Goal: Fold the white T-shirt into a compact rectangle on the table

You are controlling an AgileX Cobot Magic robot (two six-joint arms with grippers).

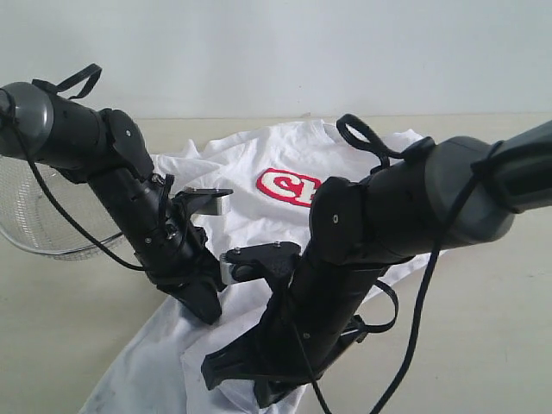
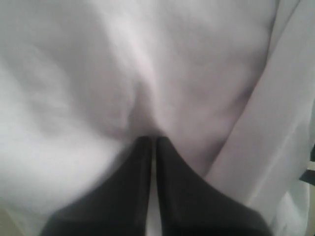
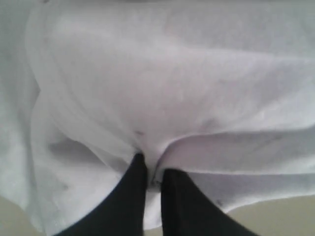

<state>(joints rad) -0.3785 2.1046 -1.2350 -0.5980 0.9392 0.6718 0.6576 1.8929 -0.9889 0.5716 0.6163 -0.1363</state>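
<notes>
The white T-shirt (image 1: 259,207) lies spread on the table (image 1: 487,332), its red lettering (image 1: 287,186) facing up, half hidden by my right arm. My left gripper (image 2: 153,140) is shut, pinching a raised fold of the white cloth (image 2: 147,88). In the exterior view it reaches down onto the shirt's lower left part (image 1: 207,309). My right gripper (image 3: 152,164) is also shut, with a pleat and hem of the shirt (image 3: 162,113) caught between its fingers. It sits at the shirt's near edge (image 1: 256,388).
A round wire-mesh basket (image 1: 34,220) stands on the table at the left, behind my left arm. Bare table (image 3: 280,216) shows past the shirt's hem beside my right gripper. A pale wall runs along the back.
</notes>
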